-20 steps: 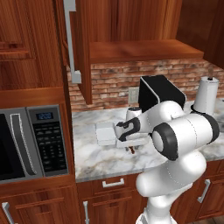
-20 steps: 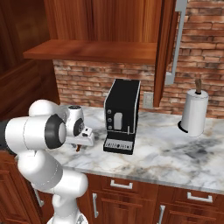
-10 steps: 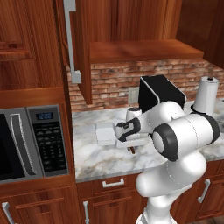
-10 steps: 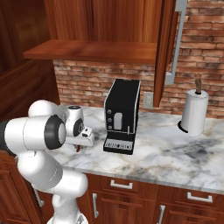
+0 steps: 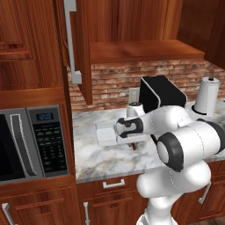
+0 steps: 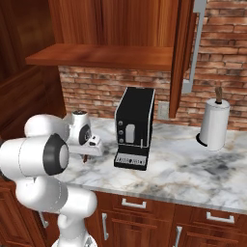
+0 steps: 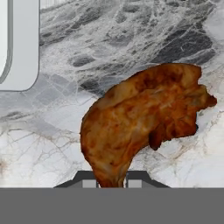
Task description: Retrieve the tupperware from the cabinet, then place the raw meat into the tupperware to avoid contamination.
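The raw meat [image 7: 144, 118], a reddish-brown drumstick-shaped piece, lies over the marble counter [image 7: 131, 39]. My gripper [image 7: 111, 183] is shut on its narrow end, one fingertip on each side. In the left base view the gripper [image 5: 133, 143] points down at the counter, with the meat [image 5: 134, 146] showing just below the hand. The white tupperware [image 5: 105, 133] sits on the counter right beside it to the left, and its corner [image 7: 19, 43] appears in the hand view. The meat [image 6: 85, 158] hangs under the hand in the right base view. The cabinet [image 5: 79, 48] door stands open above.
A black coffee machine [image 5: 160, 92] [image 6: 135, 128] stands behind and to the right of the hand. A paper towel roll [image 5: 206, 96] [image 6: 213, 124] is further right. A microwave [image 5: 30, 140] sits to the left. The open cabinet door [image 6: 185, 43] hangs over the counter.
The fingers have closed in on the meat. The arm has shifted slightly; the tupperware and the rest of the scene stay where they were.
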### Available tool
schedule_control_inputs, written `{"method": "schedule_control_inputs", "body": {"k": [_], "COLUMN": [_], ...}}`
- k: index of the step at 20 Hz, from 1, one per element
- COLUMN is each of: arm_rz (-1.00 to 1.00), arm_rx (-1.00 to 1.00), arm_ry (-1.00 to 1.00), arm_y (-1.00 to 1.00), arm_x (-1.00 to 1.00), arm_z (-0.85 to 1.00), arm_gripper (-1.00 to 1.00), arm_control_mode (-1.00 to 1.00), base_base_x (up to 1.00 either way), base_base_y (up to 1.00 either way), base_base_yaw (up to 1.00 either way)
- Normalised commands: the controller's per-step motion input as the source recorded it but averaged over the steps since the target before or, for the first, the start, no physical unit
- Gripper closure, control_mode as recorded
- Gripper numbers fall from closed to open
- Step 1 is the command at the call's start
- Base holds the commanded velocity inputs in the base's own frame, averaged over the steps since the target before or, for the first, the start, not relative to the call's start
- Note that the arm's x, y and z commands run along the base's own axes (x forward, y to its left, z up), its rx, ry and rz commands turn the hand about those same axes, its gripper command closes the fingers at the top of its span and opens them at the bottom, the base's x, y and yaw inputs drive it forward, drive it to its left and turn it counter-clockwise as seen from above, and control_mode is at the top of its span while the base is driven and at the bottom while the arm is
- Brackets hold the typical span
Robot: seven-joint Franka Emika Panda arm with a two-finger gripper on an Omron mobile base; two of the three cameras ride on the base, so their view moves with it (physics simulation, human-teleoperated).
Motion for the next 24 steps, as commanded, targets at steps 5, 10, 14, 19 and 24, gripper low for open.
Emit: {"method": "schedule_control_inputs", "body": {"k": [5, 10, 14, 19, 24], "arm_rz": [0.00, -0.02, -0.03, 0.00, 0.00], "arm_rx": [-0.03, 0.00, 0.02, 0.03, 0.00], "arm_ry": [-0.02, -0.04, 0.00, 0.00, 0.00], "arm_y": [0.03, 0.19, 0.32, 0.36, 0.48], "arm_x": [0.05, 0.27, 0.27, 0.10, 0.02], "arm_z": [0.59, 0.28, 0.27, 0.32, 0.19], "arm_gripper": [1.00, 1.00, 1.00, 1.00, 1.00], "arm_control_mode": [-1.00, -1.00, -1.00, -1.00, -1.00], "base_base_x": [0.00, 0.00, 0.00, 0.00, 0.00], "base_base_y": [0.00, 0.00, 0.00, 0.00, 0.00], "base_base_yaw": [0.00, 0.00, 0.00, 0.00, 0.00]}}
